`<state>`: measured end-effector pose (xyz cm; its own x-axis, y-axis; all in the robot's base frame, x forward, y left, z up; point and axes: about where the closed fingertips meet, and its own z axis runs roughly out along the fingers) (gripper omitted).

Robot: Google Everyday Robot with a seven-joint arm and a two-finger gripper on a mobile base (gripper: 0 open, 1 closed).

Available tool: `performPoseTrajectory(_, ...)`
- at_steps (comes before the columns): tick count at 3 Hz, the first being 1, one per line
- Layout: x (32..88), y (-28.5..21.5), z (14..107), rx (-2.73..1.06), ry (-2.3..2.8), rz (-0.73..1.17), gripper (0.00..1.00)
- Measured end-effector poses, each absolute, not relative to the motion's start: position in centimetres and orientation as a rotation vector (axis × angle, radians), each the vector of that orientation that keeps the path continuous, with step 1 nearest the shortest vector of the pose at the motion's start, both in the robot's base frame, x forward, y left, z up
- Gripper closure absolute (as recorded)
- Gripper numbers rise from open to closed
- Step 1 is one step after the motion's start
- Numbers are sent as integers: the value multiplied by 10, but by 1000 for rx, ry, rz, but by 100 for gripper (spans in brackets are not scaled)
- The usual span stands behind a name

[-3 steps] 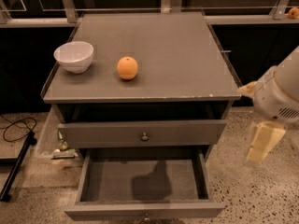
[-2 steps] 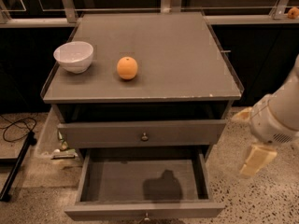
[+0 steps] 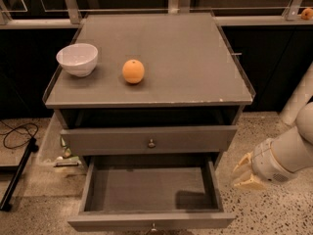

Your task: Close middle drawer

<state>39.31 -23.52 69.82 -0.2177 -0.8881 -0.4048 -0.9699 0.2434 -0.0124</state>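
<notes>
The middle drawer [image 3: 146,192] is a wide shallow grey drawer, pulled far out of the cabinet and empty inside. Its low front panel [image 3: 195,221] runs along the bottom edge of the view, with a small metal knob [image 3: 153,227]. My gripper [image 3: 242,174] is cream-coloured and sits at the right of the drawer, just outside its right side wall, near the front corner and above the floor. The white arm [image 3: 288,153] comes in from the right edge.
The taller-fronted drawer [image 3: 151,140] above stands slightly out of the grey cabinet. A white bowl [image 3: 77,58] and an orange [image 3: 133,71] sit on the cabinet top [image 3: 195,62]. A black cable [image 3: 17,133] lies on the speckled floor at left.
The arm has moved down and left, bringing the gripper from beside the cabinet's top to beside the open drawer's right wall. The shadow inside the drawer has shifted right.
</notes>
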Motion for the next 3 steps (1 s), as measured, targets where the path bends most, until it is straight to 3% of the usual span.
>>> performPoseTrajectory(1,396,-237,677,-1682,2217,455,89)
performPoseTrajectory(2,395,-237,675,-1683,2218,462,100)
performPoseTrajectory(3,395,-235,667,-1661,2219,497,100)
